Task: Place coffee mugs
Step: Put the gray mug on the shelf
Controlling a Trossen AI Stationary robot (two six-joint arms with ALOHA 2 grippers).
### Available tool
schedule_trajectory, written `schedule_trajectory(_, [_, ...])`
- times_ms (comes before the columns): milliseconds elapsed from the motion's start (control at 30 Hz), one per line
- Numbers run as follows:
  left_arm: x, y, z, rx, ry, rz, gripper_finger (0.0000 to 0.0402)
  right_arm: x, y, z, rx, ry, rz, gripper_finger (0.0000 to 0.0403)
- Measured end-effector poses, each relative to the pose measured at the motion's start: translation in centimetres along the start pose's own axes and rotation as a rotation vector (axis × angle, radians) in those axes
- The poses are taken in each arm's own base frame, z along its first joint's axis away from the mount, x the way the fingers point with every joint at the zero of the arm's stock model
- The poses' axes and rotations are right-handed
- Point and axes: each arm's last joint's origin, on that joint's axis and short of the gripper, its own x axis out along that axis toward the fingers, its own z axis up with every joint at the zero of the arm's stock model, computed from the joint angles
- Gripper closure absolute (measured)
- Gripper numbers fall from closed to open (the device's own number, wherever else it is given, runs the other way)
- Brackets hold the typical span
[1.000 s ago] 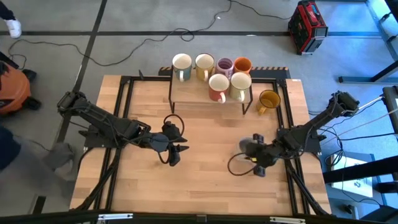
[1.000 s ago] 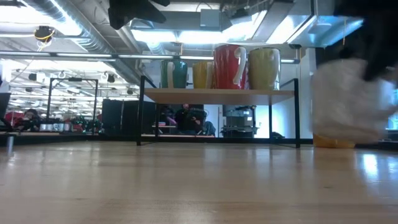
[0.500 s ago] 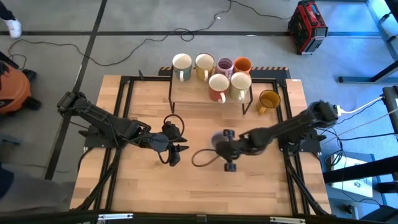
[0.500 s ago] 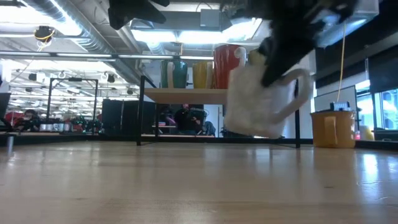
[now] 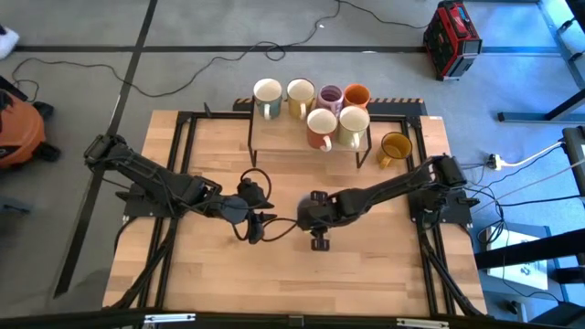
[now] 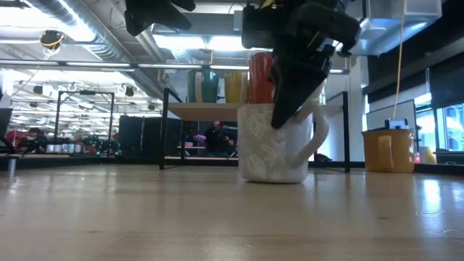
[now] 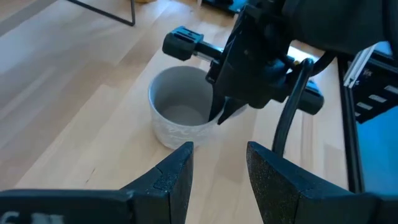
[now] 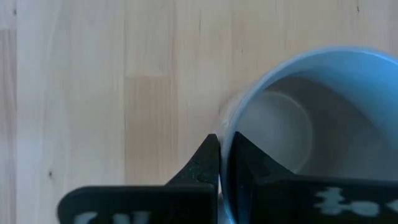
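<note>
Right jaws pinch the white mug's (image 6: 275, 142) rim, one inside

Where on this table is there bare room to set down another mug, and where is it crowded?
Free: the near strip of the table, in front of both grippers, and the wood between the shelf and the arms. Crowded: the shelf, holding six mugs, and the middle, where the right gripper pinches the white mug by its rim, beside the open left gripper. The yellow mug stands right of the shelf.

From above, the dark right gripper (image 5: 317, 217) covers the embossed white ceramic mug (image 6: 275, 142) almost wholly. The right wrist picture's edge crops its rim; behind it, shelf mugs stand partly hidden.
</note>
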Motion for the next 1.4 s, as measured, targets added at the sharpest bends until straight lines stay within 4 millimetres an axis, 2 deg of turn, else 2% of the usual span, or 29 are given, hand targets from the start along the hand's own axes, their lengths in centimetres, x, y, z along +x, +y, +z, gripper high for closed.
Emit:
schedule_trajectory(167, [0.0, 0.0, 0.0, 0.002, 0.002, 0.004, 0.0257, 0.1, 0.1, 0.3, 0.006, -0.009, 0.014, 0.0385])
schedule_trajectory(300, [0.0, 0.0, 0.0, 0.002, 0.002, 0.003, 0.0257, 0.0, 0.1, 0.4, 0.028, -0.016, 0.019, 0.034])
schedule_trajectory(400, [0.0, 0.0, 0.0, 0.002, 0.002, 0.003, 0.0257, -1.1, 0.1, 0.5, 0.028, -0.02, 0.032, 0.0298])
schedule_trajectory(500, [0.0, 0.0, 0.0, 0.001, 0.001, 0.003, 0.0257, -4.3, 0.0, 0.9, 0.027, -0.048, 0.027, 0.0262])
schedule_trajectory(600, [0.4, -0.2, 0.1, -0.013, -0.023, -0.01, 0.0257, -9.0, 0.0, 0.4, -0.002, -0.118, -0.003, 0.0238])
schedule_trajectory(700, [1.5, -0.8, 0.1, -0.027, -0.038, -0.04, 0.0257, -12.8, 0.2, -1.5, -0.02, -0.22, -0.051, 0.0227])
schedule_trajectory(800, [2.9, -1.3, -0.4, -0.004, -0.033, -0.058, 0.0257, -13.9, 0.9, -4.2, -0.024, -0.312, -0.024, 0.0225])
schedule_trajectory(933, [4.8, -1.7, -0.9, -0.011, -0.03, -0.071, 0.0257, -11.7, 2.2, -8.1, 0.019, -0.431, 0.056, 0.0226])
schedule_trajectory(1033, [5.9, -1.8, -1.3, -0.013, -0.011, -0.094, 0.0257, -8.5, 3.1, -10.5, 0.065, -0.499, 0.125, 0.0226])
schedule_trajectory(1167, [6.4, -2.0, -1.6, -0.014, 0.014, -0.109, 0.0257, -4.4, 3.3, -13.2, 0.15, -0.528, 0.132, 0.0226])
schedule_trajectory(1267, [6.4, -2.0, -1.7, -0.013, 0.013, -0.111, 0.0257, -2.4, 3.2, -14.1, 0.184, -0.539, 0.117, 0.0226])
schedule_trajectory(1400, [6.4, -2.1, -1.7, -0.012, 0.019, -0.117, 0.0257, -0.6, 3.5, -14.0, 0.169, -0.562, 0.107, 0.0226])
